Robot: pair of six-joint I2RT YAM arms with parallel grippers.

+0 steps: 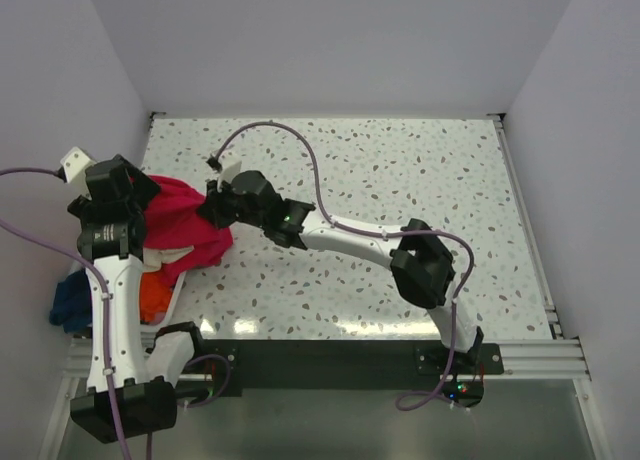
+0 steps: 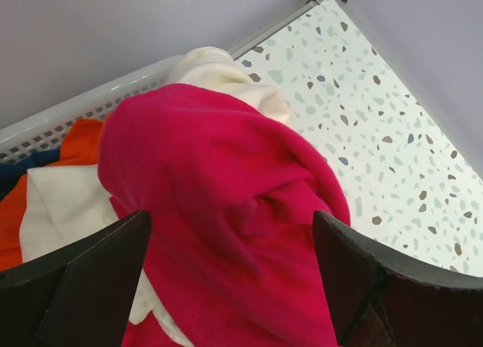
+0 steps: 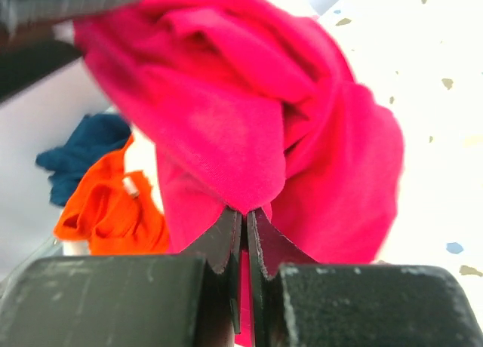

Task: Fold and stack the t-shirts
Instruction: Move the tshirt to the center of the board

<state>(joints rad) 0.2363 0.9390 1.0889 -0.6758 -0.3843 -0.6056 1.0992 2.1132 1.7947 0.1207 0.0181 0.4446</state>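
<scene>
Crumpled crimson t-shirt (image 1: 186, 223) (axis unclear)

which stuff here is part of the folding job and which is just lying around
Job: red t-shirt, pinched by the right gripper; cream t-shirt; orange t-shirt; dark blue t-shirt; left gripper, open.
Just there: speckled table; white perforated rim; purple cable.

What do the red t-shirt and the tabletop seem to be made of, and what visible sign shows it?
Red t-shirt: soft matte cloth, perhaps cotton; it bunches in rounded folds without shine. Tabletop: hard, smooth white sheet with dark specks, terrazzo-look; stone or laminate, cannot tell.
</scene>
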